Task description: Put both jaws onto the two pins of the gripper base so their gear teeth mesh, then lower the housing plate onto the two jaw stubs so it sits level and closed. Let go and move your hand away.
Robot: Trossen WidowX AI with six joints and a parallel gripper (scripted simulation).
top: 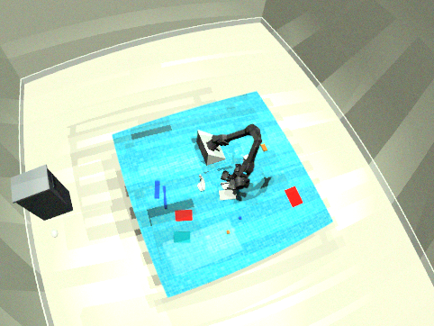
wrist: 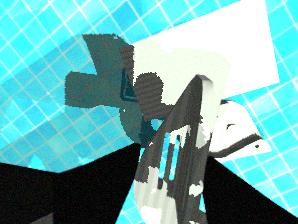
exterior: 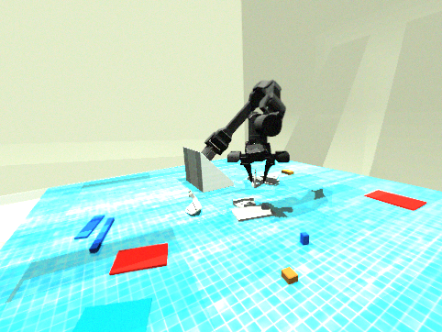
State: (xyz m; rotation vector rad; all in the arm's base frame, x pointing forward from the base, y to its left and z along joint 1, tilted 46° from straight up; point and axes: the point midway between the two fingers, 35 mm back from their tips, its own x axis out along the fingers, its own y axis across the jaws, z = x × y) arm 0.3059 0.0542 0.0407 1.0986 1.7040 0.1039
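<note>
My gripper [exterior: 258,182] [wrist: 170,157] is shut on a white slotted jaw [wrist: 172,175], its narrow end toward the top of the wrist view, held above the mat. The gripper base's flat white plate [top: 227,194] [exterior: 251,213] [wrist: 250,45] lies in front of and below the gripper. A white rounded part [wrist: 237,127] with a dark band sits at its edge; whether it belongs to the base is unclear. The other jaw [top: 201,185] [exterior: 193,207] stands to the left. Another white part [exterior: 271,179] lies behind the fingers, partly hidden. The pins cannot be made out.
The wedge-shaped arm mount [top: 208,150] [exterior: 213,176] stands behind. Blue bars [exterior: 102,235] and a red sheet [top: 184,215] [exterior: 139,259] lie left. Another red sheet [top: 293,196] [exterior: 395,200] lies right. Small blue [exterior: 304,238] and orange [exterior: 290,275] blocks lie in front.
</note>
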